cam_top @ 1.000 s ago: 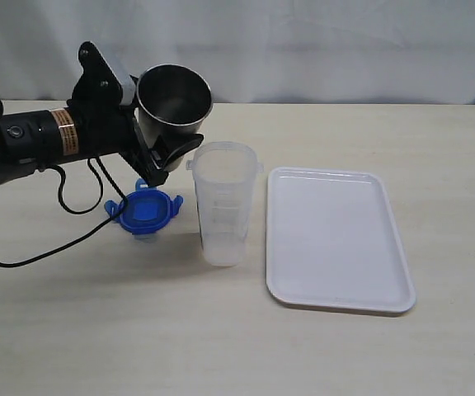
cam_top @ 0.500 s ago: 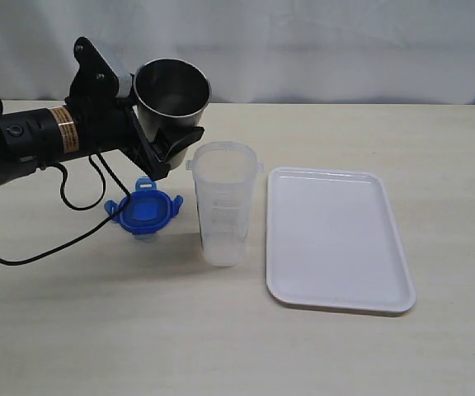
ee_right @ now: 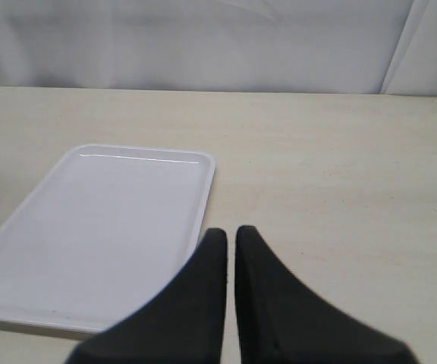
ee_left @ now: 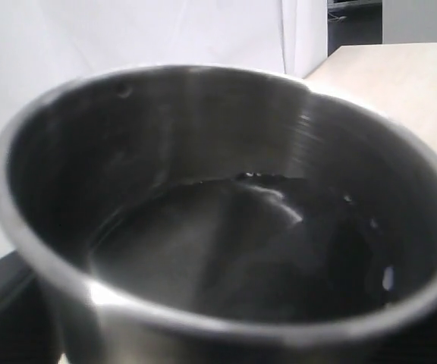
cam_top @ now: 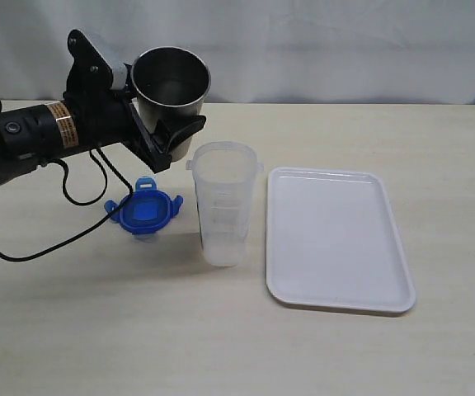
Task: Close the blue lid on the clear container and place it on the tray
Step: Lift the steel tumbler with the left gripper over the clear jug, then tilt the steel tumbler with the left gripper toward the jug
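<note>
Clear container (cam_top: 223, 202) stands upright, long axis vertical, mouth up; left hand (cam_top: 171, 125) clamps steel cup (cam_top: 171, 82); right hand (ee_right: 230, 235) seemingly together.

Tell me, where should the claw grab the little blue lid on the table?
Probably from straight above. The blue lid lies flat on the table, so it is too low to take from the side. Pinch across its round body, on two opposite edges, in the gaps between the flaps that stick out.
</note>
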{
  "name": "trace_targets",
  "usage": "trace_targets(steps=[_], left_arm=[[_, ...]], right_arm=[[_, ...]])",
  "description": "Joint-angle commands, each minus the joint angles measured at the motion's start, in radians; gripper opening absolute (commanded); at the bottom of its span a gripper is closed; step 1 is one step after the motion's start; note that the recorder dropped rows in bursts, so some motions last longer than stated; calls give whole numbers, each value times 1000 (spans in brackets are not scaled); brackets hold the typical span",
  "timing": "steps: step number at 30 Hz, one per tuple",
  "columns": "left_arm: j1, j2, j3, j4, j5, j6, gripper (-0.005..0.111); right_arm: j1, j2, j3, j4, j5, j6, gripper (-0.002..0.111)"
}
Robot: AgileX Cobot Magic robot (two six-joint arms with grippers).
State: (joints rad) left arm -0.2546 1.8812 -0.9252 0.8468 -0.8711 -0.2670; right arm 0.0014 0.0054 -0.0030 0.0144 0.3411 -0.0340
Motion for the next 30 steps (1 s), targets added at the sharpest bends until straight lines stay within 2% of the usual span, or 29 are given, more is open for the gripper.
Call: trace_targets(steps=[1, 11, 30], left_arm=[[-2, -20, -19, 4, -85, -1, 0], [-2, -20, -19, 32, -56, 9, 0], [-2, -20, -19, 34, -56, 141, 0]], right_arm=[[1, -5, 3, 4, 2, 5, 5], [1, -5, 3, 4, 2, 5, 5], [1, -5, 3, 4, 2, 5, 5]])
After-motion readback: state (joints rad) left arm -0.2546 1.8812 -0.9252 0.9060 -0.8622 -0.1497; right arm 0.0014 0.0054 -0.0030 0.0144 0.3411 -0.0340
